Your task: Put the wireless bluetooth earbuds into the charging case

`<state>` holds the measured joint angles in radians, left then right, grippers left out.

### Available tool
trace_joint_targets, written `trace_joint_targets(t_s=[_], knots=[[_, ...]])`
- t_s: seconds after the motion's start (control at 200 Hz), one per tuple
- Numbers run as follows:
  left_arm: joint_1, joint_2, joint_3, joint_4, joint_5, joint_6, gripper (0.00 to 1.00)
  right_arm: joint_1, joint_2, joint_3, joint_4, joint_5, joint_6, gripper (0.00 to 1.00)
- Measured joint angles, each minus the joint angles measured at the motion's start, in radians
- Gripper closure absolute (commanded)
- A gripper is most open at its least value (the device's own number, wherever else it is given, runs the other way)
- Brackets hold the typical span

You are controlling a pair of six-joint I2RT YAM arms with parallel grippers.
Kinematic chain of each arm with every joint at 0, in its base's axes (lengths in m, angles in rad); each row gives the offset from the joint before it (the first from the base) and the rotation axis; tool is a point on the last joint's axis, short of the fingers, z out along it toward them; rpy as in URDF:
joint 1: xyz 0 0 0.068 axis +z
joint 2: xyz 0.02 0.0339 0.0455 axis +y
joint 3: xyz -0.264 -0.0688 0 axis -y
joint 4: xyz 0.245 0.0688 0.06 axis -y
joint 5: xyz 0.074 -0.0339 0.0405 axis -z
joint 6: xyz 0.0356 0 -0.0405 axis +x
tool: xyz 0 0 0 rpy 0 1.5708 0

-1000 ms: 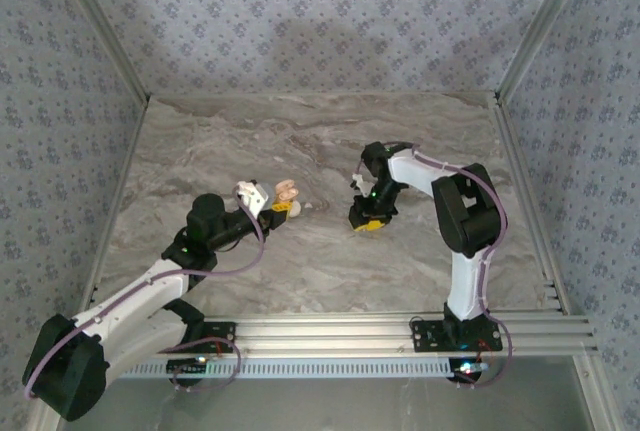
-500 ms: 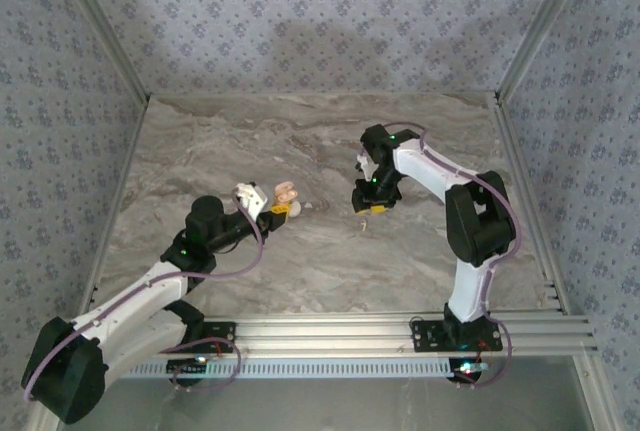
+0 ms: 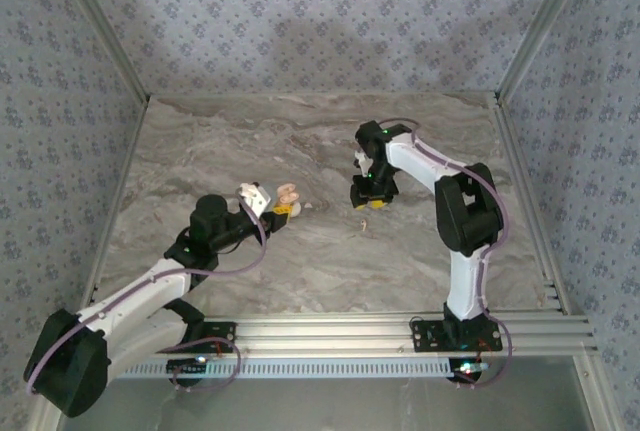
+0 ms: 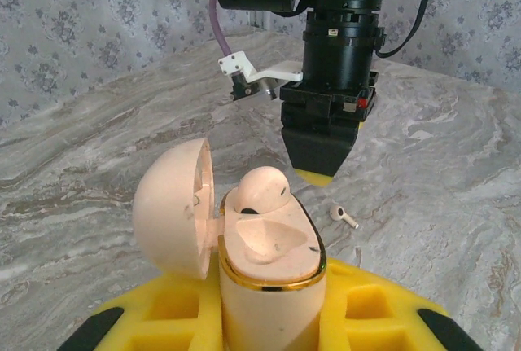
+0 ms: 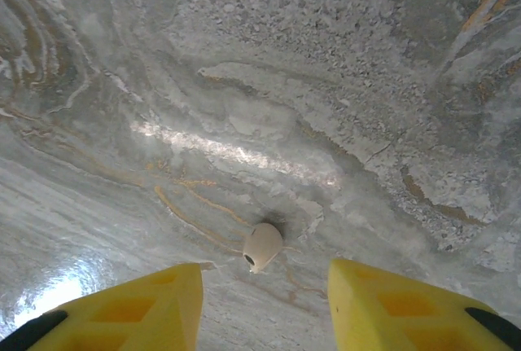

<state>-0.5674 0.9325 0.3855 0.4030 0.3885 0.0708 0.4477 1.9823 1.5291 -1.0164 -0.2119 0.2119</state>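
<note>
My left gripper (image 4: pixel 269 322) is shut on the pinkish charging case (image 4: pixel 269 261), which stands upright with its lid (image 4: pixel 171 204) swung open to the left. One earbud (image 4: pixel 260 190) sits in the case's far socket; the near socket is bare. A second earbud (image 5: pixel 262 247) lies loose on the marble. My right gripper (image 5: pixel 264 276) hangs open a little to the far side of it, neither yellow finger touching it. The left wrist view has that earbud (image 4: pixel 343 216) on the table beside the right gripper (image 4: pixel 321 168). From above, the case (image 3: pixel 288 192) and right gripper (image 3: pixel 370 199) are a short way apart.
The marble table (image 3: pixel 300 141) is bounded by patterned walls on three sides and an aluminium rail (image 3: pixel 400 336) at the near edge. Both arms reach toward the table's middle.
The right gripper has shifted a little toward the far side and now hangs just beyond the loose earbud. The left gripper and the case have stayed put.
</note>
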Motion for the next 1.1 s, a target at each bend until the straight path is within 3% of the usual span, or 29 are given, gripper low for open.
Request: trace_joint_targets(t_s=[0.645, 1.099], knots=[[0.0, 0.026, 0.0, 0.0, 0.0, 0.0, 0.86, 0.031, 0.084, 0.042, -0.013, 0.011, 0.008, 0.53], [0.0, 0.035, 0.0, 0.0, 0.008, 0.0, 0.86, 0.049, 0.084, -0.041, 0.007, 0.019, 0.064, 0.65]])
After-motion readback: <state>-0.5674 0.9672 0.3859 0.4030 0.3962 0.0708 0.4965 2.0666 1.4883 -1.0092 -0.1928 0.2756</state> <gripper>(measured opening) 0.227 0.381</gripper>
